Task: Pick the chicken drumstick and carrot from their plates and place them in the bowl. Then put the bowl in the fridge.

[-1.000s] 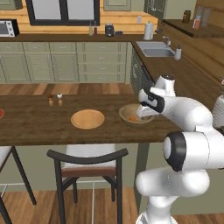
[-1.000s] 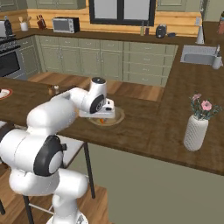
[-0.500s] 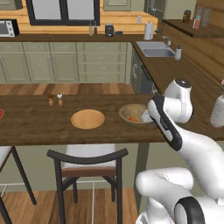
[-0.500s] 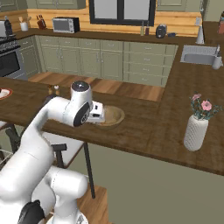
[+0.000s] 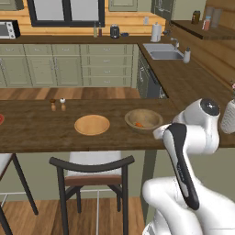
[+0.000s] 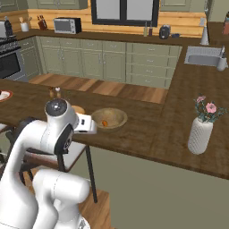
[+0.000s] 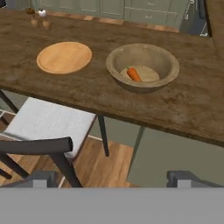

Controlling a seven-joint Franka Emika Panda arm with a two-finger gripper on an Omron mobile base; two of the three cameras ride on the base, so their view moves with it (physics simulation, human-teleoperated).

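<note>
The jaws (image 7: 112, 179) stand wide and carry nothing, their two dark tips poking up at the bottom of the hand view, off the near edge of the desk (image 7: 183, 109). The carrot (image 7: 134, 74) lies up ahead at about twelve to one o'clock from them, well apart, down inside the bowl (image 7: 168, 70). And the bowl sits on the desk, near its front edge. In the hand view the carrot's long axis runs from ten o'clock to four o'clock; it rests slanted on the bowl's floor, left of the middle, and which end is the tip is too small to tell. The tan plate (image 7: 64, 57) is at nine o'clock from the bowl, flat, just beside it but not touching. Further off, at ten o'clock, two small shakers (image 7: 38, 17) stand near the far edge. Below the desk a chair (image 7: 43, 127) with a pale seat is tucked in. From the left base view the bowl (image 5: 143, 120) shows an orange speck, the carrot (image 5: 139, 124), with the plate (image 5: 92, 125) to its left. From the right base view a vase (image 6: 200, 134) of flowers stands well apart from the bowl (image 6: 109, 119).
</note>
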